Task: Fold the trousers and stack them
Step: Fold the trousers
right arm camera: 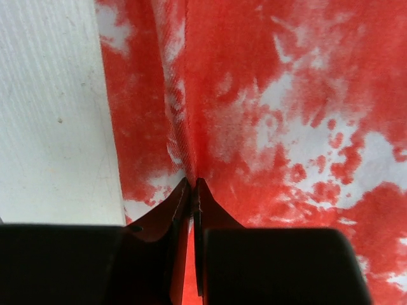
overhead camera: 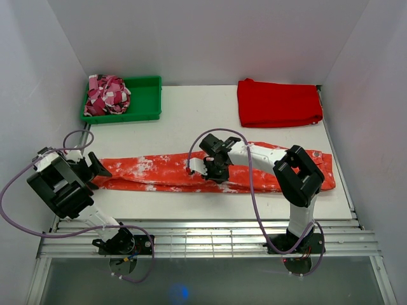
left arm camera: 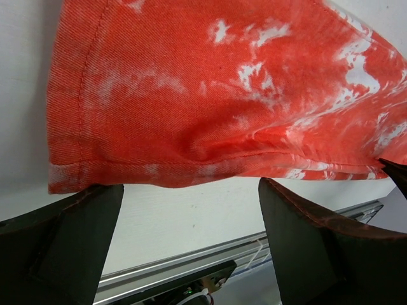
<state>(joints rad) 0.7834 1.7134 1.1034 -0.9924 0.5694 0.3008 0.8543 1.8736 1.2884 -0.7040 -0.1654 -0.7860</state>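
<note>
1. Nearest, the left gripper point(left arm camera: 191, 190) holds its jaws spread at the hem end of the trousers point(left arm camera: 210, 95). The right gripper point(right arm camera: 193, 190) pinches a ridge of the cloth mid-length between its jaws.
2. The single pair, orange-red with white splotches, lies stretched flat, left to right, across the white surface point(overhead camera: 191, 130).
3. Beyond are one green tray point(overhead camera: 146, 98) holding one crumpled pink-and-white cloth point(overhead camera: 107, 94), and one folded red cloth point(overhead camera: 278, 103).
</note>
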